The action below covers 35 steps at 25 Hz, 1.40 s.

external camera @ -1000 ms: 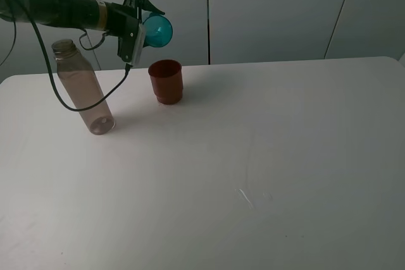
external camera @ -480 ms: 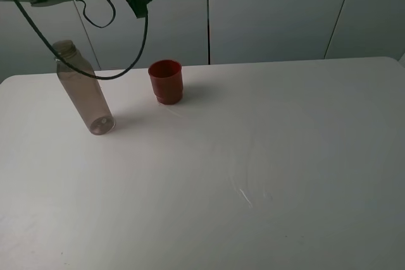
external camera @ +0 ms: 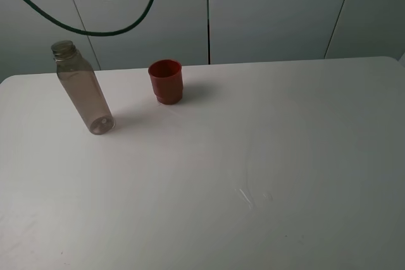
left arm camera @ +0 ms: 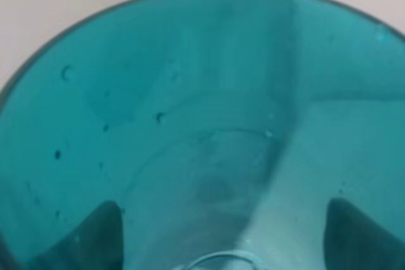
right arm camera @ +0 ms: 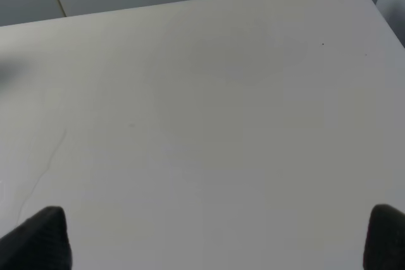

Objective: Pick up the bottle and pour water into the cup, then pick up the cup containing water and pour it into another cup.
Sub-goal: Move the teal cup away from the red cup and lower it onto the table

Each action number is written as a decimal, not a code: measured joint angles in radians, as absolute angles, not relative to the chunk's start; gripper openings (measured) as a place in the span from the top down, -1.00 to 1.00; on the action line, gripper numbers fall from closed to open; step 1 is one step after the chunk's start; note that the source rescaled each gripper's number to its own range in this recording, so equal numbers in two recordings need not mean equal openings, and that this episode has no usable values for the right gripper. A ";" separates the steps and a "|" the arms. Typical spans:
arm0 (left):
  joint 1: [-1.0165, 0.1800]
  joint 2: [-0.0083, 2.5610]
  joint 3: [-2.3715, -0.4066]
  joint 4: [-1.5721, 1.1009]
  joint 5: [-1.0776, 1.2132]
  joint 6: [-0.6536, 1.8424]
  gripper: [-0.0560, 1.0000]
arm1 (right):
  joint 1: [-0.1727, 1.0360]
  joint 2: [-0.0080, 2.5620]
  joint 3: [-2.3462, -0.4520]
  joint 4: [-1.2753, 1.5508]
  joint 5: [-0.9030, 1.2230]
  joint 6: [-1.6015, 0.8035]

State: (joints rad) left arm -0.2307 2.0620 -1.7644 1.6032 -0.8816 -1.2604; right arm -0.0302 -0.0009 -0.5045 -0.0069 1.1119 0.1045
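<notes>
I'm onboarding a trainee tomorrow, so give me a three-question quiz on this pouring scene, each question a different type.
1. True or false: the bottle has a cap on.
2. Multiple choice: where is the teal cup? A) on the table beside the red cup; B) lifted, held in the left pincer; C) lying on its side by the bottle.
3. Fill in: the right pincer is ____ and holds nothing.

Key: 1 false; 2 B; 3 open.
</notes>
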 joint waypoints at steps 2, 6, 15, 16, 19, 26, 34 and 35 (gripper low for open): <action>-0.267 2.060 -1.764 1.630 -0.920 -1.305 0.63 | -0.030 -0.001 -0.504 -0.007 1.112 0.104; -0.346 2.060 -1.764 1.662 -0.939 -1.324 0.63 | -0.030 -0.001 -0.504 -0.007 1.112 0.104; -0.467 2.186 -1.764 1.665 -0.976 -1.282 0.63 | -0.030 -0.001 -0.504 -0.007 1.112 0.104; -0.475 2.209 -1.764 1.662 -0.976 -1.267 0.63 | -0.030 -0.001 -0.504 -0.007 1.112 0.104; -0.496 2.272 -1.764 1.622 -0.984 -1.250 0.63 | -0.030 -0.001 -0.504 -0.007 1.112 0.104; -0.541 2.396 -1.764 1.572 -1.023 -1.149 0.63 | -0.030 -0.001 -0.504 -0.007 1.112 0.104; -0.558 2.493 -1.764 1.456 -1.059 -0.909 0.63 | -0.030 -0.001 -0.504 -0.007 1.112 0.104; -0.558 2.503 -1.764 1.447 -1.070 -0.872 0.63 | -0.030 -0.001 -0.504 -0.007 1.112 0.104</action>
